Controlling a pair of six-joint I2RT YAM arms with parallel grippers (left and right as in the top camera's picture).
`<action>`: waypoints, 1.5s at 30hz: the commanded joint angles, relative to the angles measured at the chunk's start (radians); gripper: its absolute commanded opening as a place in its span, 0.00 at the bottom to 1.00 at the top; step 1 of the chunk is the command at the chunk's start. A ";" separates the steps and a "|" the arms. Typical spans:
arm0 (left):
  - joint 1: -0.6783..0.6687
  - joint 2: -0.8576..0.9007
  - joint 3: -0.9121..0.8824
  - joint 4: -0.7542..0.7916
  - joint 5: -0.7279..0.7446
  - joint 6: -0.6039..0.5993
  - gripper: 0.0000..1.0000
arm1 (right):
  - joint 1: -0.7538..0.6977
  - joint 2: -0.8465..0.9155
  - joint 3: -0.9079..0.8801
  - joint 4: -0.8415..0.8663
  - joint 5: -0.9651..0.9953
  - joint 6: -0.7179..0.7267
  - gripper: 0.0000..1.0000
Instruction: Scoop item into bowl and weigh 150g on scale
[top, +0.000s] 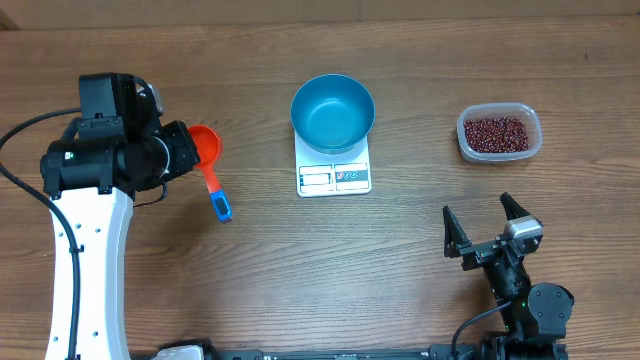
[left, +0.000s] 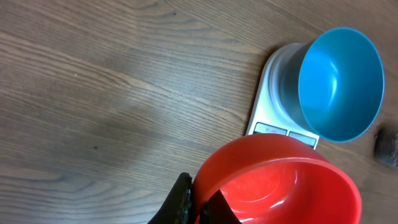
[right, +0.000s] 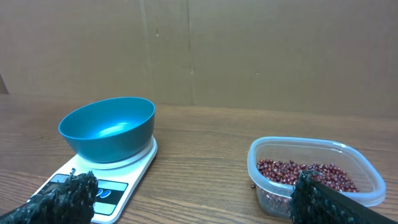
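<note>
Arms at opposite desk (top: 250, 280) sides, left end effector (left: 199, 200) clamped on red scoop (top: 206, 146) rim, seen from left wrist and overhead, right end effector (top: 476, 207) spread apart, bowl (top: 333, 112) atop scale (top: 334, 177), beans (top: 495, 132) in tub (top: 536, 121)

We see the red scoop (left: 280, 180) cut off by the left wrist view's bottom edge, and only a sliver of the left end effector (left: 199, 204). The bowl (left: 339, 84) hides most of the scale (left: 270, 93), and its display is too small to read. A dark blob (left: 387, 148) at the right edge is blurred and cropped, so we can't identify it. The right end effector (right: 189, 199) has its fingers cropped at the bottom, one covering the tub (right: 314, 158) corner.
</note>
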 joint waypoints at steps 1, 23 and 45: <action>-0.002 -0.013 0.000 0.003 0.002 -0.087 0.04 | 0.002 -0.011 -0.011 0.006 -0.008 -0.016 1.00; -0.017 -0.013 0.000 -0.141 -0.021 -0.544 0.04 | 0.002 -0.011 -0.011 0.006 -0.008 -0.016 1.00; -0.113 -0.013 0.000 -0.164 -0.131 -0.651 0.04 | 0.002 -0.011 -0.011 0.005 0.169 -0.027 1.00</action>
